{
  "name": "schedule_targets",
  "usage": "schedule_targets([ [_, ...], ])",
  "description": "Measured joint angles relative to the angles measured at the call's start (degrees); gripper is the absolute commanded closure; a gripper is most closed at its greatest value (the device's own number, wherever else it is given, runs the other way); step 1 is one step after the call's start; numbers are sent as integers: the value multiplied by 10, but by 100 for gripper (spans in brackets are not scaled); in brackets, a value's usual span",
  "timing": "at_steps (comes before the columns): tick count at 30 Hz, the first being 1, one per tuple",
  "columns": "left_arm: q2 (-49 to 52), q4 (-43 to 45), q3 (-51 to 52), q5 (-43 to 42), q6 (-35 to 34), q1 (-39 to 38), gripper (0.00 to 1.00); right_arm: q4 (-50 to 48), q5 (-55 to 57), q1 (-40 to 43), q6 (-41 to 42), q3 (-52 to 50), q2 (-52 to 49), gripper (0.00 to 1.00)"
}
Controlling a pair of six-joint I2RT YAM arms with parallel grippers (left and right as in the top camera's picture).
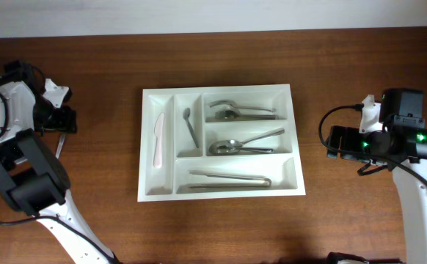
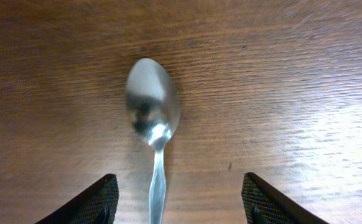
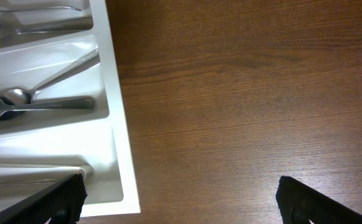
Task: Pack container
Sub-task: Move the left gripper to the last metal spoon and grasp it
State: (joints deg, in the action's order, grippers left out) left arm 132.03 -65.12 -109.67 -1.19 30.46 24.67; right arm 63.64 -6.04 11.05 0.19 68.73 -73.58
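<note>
The white container (image 1: 146,147) lies in the middle of the table. It holds a white knife (image 1: 158,139), a small spoon (image 1: 190,126), metal cutlery (image 1: 235,110) in the two upper wide compartments, and tongs (image 1: 228,178) in the bottom one. A metal spoon (image 2: 152,102) lies on the bare wood at the far left, bowl away from the camera. My left gripper (image 2: 180,186) is open, its fingers on either side of the spoon's handle and well apart from it. My right gripper (image 3: 181,186) is open and empty, beside the container's right wall (image 3: 116,118).
Both arms stand at the table's sides, the left (image 1: 30,169) and the right (image 1: 419,191). Bare wood lies between the container and each arm. The table's far edge runs along the top of the overhead view.
</note>
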Motion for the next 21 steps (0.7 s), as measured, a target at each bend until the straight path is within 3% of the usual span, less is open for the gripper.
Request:
schedule_targets([
  [9,25,0,0,-1,2,0,41,0,0,0,-2,0,0,1],
  [21,24,8,19,-2,2,16,41,0,0,0,-3,0,0,1],
])
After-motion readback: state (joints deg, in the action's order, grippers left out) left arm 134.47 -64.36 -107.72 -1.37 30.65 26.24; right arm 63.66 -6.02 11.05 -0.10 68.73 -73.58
